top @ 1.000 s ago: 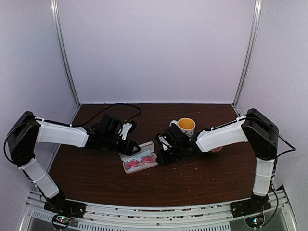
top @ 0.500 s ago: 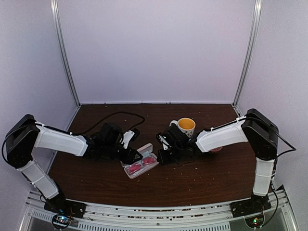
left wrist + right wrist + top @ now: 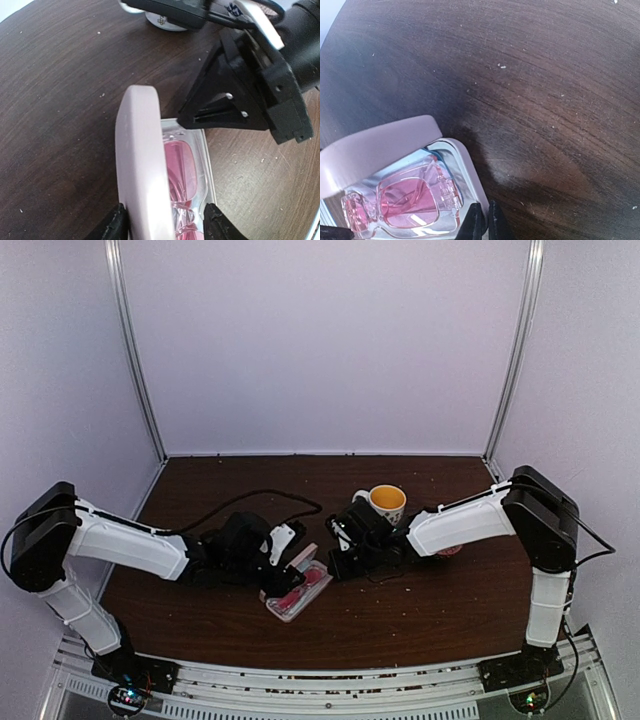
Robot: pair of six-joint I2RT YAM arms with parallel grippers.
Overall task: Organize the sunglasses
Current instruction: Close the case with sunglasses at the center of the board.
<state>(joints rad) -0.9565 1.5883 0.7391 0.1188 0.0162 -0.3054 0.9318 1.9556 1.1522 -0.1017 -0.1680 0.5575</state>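
Note:
The sunglasses (image 3: 301, 585) lie folded inside an open pink case (image 3: 283, 606) at mid table; their pink lenses (image 3: 183, 167) (image 3: 404, 197) show in both wrist views. The case lid (image 3: 140, 165) (image 3: 376, 144) stands raised on its edge over the base. My left gripper (image 3: 280, 566) (image 3: 165, 226) is half open across the case, one finger on the lid's outside and one on the base's outer edge. My right gripper (image 3: 336, 564) (image 3: 483, 221) is shut on the base's rim at the case's right end.
A white mug (image 3: 386, 502) with a yellow inside stands just behind the right gripper. A black cable (image 3: 250, 500) loops over the table behind the left arm. A small pink thing (image 3: 452, 551) peeks out from behind the right forearm.
The left gripper has slid right and nearer with the case, which has turned. The right gripper's jaws have closed; that arm has barely moved.

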